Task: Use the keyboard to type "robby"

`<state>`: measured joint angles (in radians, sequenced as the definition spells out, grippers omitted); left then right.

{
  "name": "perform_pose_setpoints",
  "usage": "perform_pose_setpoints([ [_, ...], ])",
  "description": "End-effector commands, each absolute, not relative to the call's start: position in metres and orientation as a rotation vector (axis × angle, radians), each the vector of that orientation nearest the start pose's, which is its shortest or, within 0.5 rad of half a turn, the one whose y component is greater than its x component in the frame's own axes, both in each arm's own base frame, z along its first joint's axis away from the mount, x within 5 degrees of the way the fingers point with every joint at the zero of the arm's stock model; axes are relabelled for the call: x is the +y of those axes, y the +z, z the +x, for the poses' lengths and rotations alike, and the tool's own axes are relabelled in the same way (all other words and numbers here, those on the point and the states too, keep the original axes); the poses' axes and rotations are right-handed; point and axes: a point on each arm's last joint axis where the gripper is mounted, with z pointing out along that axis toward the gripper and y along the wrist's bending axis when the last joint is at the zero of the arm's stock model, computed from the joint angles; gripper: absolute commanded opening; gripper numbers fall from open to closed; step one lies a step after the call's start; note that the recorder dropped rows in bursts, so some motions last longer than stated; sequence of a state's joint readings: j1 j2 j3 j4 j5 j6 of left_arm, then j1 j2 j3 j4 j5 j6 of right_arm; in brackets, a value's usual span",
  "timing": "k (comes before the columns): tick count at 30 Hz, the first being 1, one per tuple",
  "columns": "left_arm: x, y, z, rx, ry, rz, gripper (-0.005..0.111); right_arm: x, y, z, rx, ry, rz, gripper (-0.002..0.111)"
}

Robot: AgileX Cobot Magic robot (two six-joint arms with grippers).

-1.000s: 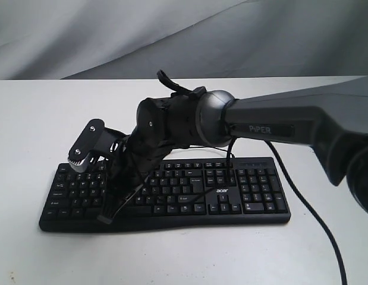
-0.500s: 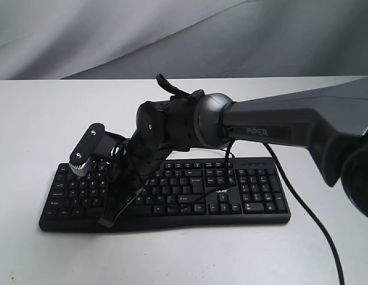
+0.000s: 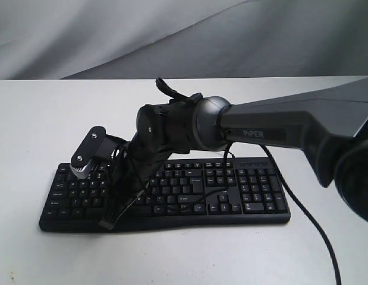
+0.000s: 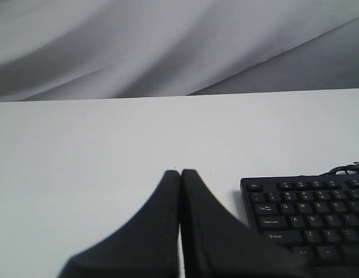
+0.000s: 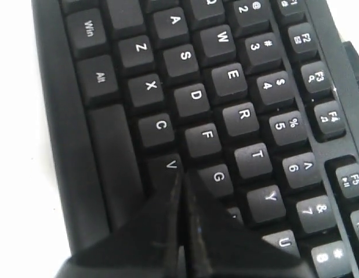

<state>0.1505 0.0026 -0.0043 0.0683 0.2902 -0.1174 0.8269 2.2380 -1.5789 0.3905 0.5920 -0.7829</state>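
The black keyboard point(image 3: 249, 190) lies across the white table, its "acer" logo near the arrow keys. My right arm reaches across the middle to the keyboard's left half. My right gripper point(image 3: 109, 222) is shut and points steeply down at the lower letter rows. In the right wrist view the right gripper point(image 5: 182, 175) has its tips pressed together at the edge of the V key point(image 5: 169, 165), beside G point(image 5: 217, 176); the keys under the fingers are hidden. My left gripper point(image 4: 180, 172) is shut over bare table, apart from the keyboard's point(image 4: 307, 214) Esc corner.
A black cable point(image 3: 308, 219) trails from the right arm over the table to the front right. A thin cable point(image 3: 216, 149) leaves the keyboard's back edge. Grey cloth point(image 3: 82, 35) hangs behind the table point(image 3: 41, 113).
The right arm has sunk a little, bringing its shut fingertips lower over the keyboard's left half.
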Motion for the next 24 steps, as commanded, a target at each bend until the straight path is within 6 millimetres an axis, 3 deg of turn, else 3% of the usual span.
perform_pose_setpoints([
  [1,0.01,0.187,0.054,1.758,0.079,-0.203,0.001,0.356,0.136,0.301,2.116,0.4,-1.678,0.0],
  [8,0.01,0.187,0.054,1.758,0.079,-0.203,0.001,0.355,0.157,0.301,2.068,0.396,-1.656,0.0],
  [17,0.01,0.187,0.054,1.758,0.079,-0.203,0.001,0.355,0.156,0.301,2.074,0.397,-1.657,0.0],
  [24,0.01,0.187,0.054,1.758,0.079,-0.203,0.001,0.356,0.137,0.301,2.11,0.394,-1.679,0.0],
])
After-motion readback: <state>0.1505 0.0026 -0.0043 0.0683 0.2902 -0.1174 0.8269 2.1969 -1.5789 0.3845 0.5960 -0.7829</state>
